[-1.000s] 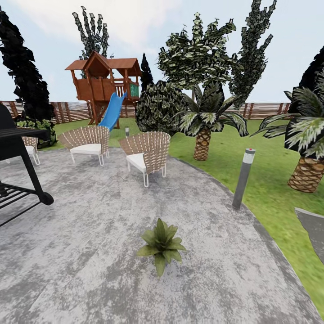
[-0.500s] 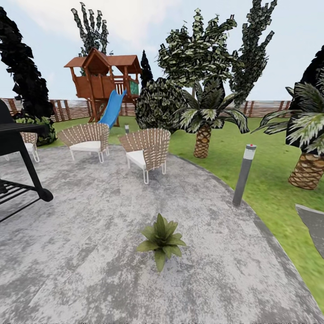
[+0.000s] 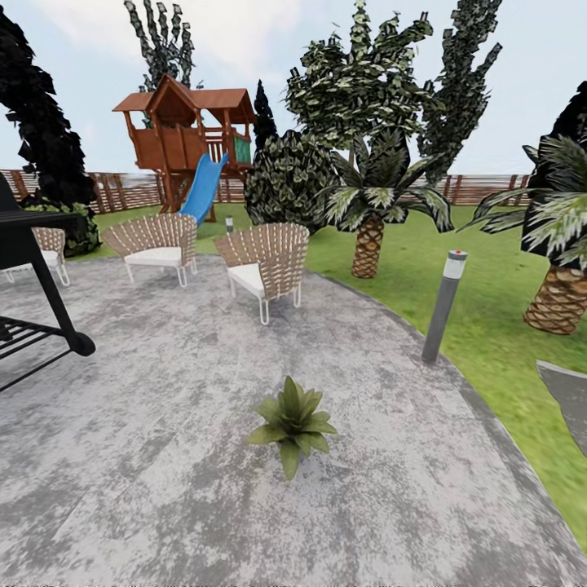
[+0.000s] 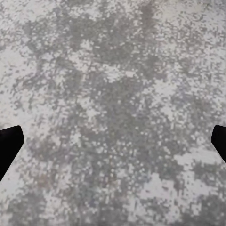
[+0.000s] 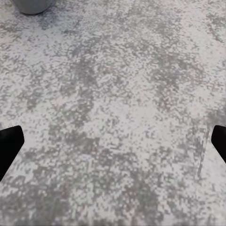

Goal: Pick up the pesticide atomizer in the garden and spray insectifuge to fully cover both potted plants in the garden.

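Mottled grey stone of the patio (image 4: 113, 94) is seen beneath both wrists. The left pincer (image 4: 113, 143) is spread wide, its dark fingertips (image 4: 8, 146) set far apart with nothing between them; the right pincer (image 5: 113, 146) is likewise released, and a grey rounded object (image 5: 30, 4) is cut off by the picture's edge. One potted plant (image 3: 292, 422) is seen standing on the patio, mid-view. Farther off, a grey bollard lamp (image 3: 443, 304) is placed at the lawn's (image 3: 489, 326) edge, three wicker chairs (image 3: 265, 265) behind, then the playhouse (image 3: 187, 139) and fence (image 3: 481, 189).
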Robot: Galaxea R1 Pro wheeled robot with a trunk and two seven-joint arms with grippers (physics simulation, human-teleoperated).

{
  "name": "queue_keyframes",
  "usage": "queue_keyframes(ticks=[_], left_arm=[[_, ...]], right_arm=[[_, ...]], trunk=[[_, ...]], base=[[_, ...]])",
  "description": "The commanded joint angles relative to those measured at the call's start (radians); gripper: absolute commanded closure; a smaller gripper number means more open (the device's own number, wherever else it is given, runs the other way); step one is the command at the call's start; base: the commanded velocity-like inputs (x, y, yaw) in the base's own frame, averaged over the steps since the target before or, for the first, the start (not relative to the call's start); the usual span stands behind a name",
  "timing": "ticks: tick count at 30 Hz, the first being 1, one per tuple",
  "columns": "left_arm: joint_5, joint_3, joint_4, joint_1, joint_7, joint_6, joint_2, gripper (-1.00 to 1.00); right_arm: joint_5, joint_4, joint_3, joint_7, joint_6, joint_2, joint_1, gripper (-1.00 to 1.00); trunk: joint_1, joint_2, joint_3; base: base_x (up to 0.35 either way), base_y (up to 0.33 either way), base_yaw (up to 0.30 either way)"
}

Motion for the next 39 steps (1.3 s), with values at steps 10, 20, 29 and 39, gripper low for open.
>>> queue_keyframes(ticks=[10,20,29,39], left_arm=[[0.001,0.002,0.001,-0.001,-0.001,-0.003,0.0,-1.0],[0.001,0.003,0.001,-0.001,-0.001,-0.003,0.0,-1.0],[0.001,0.003,0.001,-0.002,-0.001,-0.003,0.0,-1.0],[0.001,0.003,0.001,-0.001,-0.001,-0.003,0.0,-1.0]], right_arm=[[0.001,0.001,0.0,0.0,-0.003,0.0,-0.001,-1.0],[0.001,0.001,0.0,0.0,-0.003,0.0,-0.001,-1.0],[0.001,0.001,0.0,0.0,-0.003,0.0,-0.001,-1.0],[0.0,0.001,0.002,0.0,-0.003,0.0,-0.001,-1.0]], trunk=[[0.038,-0.071,-0.048],[0.077,-0.141,-0.096],[0.111,-0.204,-0.133],[0.134,-0.246,-0.163]], base=[[0.0,0.0,0.0],[0.0,0.0,0.0],[0.0,0.0,0.0],[0.0,0.0,0.0]])
